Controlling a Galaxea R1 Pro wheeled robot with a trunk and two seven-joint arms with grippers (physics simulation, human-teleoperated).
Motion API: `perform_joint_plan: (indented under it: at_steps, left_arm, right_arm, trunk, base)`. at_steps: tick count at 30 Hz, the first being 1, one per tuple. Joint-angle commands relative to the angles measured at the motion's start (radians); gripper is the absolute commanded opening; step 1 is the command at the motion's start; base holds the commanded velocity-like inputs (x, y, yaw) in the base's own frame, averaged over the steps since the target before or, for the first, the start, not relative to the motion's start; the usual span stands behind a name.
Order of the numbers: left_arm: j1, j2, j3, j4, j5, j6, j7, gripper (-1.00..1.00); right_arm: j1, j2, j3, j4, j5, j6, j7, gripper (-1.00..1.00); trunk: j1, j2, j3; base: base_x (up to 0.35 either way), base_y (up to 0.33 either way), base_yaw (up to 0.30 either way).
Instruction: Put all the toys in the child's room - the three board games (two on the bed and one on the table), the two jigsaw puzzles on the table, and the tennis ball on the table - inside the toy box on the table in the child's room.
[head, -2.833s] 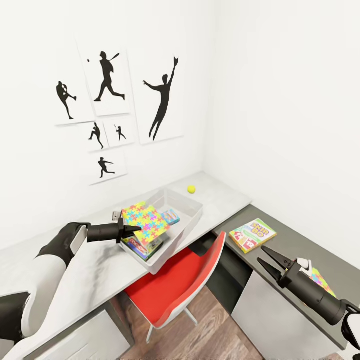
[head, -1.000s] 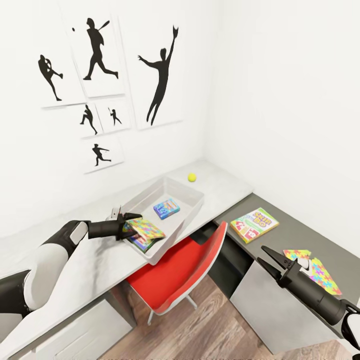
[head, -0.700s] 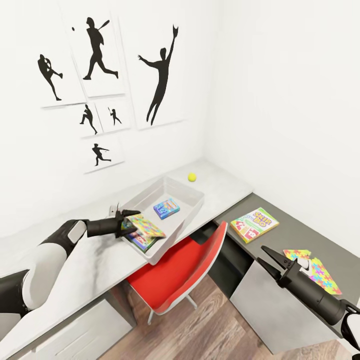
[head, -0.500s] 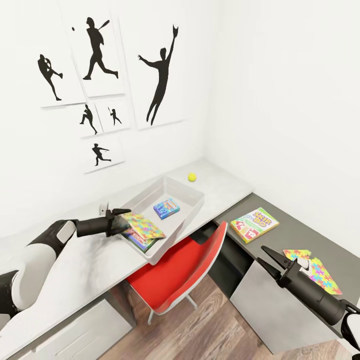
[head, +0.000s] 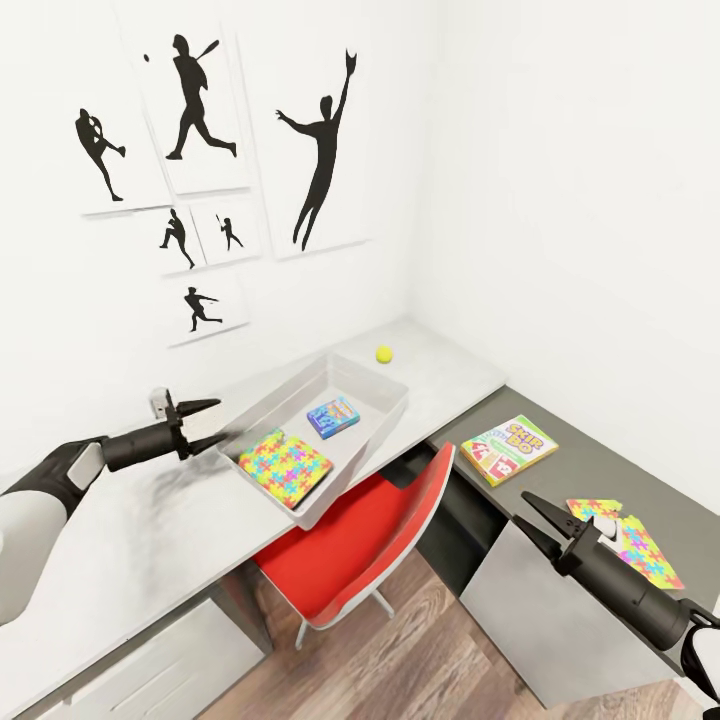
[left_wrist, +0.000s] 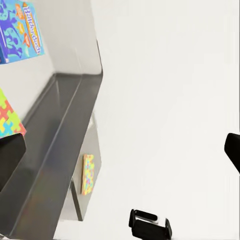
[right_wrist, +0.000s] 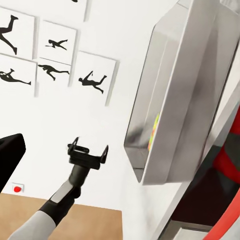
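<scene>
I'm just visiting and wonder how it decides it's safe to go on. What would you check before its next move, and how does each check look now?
1. Left gripper empty and open: ok, jaws spread, nothing between them.
2. Puzzle lies flat inside the toy box: ok.
3. Blue game inside the box: ok.
4. Right gripper free to grasp: ok, open and empty.
5. All toys boxed: not ok. Tennis ball, green game and second puzzle lie outside.
6. Third game boxed: cannot tell.
</scene>
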Motion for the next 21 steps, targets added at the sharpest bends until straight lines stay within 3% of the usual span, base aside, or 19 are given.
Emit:
perform_joint_plan:
  at_steps: [1, 7, 11, 16, 21]
  left_arm:
    - [-0.001, 0.001, 0.0, -0.001, -0.003, 0.005, -0.022, 1.0]
    - [0.001, 0.01, -0.011, -0.007, -0.005, 0.005, -0.069, 1.0]
    - [0.009, 0.039, -0.013, -0.008, -0.005, 0.004, -0.072, 1.0]
    - [0.07, 0.065, -0.011, -0.014, -0.003, -0.037, -0.081, 1.0]
    - [0.125, 0.072, -0.014, -0.111, -0.007, -0.056, -0.226, 1.0]
  right_arm:
    - [-0.001, 0.0, -0.001, 0.0, 0.001, 0.005, 0.003, 1.0]
    - [-0.001, 0.0, -0.001, 0.0, 0.001, 0.005, 0.004, 1.0]
    - [-0.001, 0.0, -0.001, 0.0, 0.001, 0.005, 0.004, 1.0]
    - [-0.001, -0.001, -0.002, 0.0, 0.001, 0.005, 0.005, 1.0]
    - [-0.001, -0.001, -0.003, 0.0, 0.001, 0.004, 0.005, 1.0]
  trunk:
    - [0.001, -0.002, -0.002]
    - [0.001, -0.002, -0.002]
    - [0.001, -0.002, -0.002]
    - [0.001, -0.002, -0.001]
    - [0.001, -0.002, 0.006]
  base:
    - [0.0, 0.0, 0.0]
    - [0.0, 0.0, 0.0]
    - [0.0, 0.0, 0.0]
    - [0.0, 0.0, -0.016]
    - [-0.06, 0.0, -0.101]
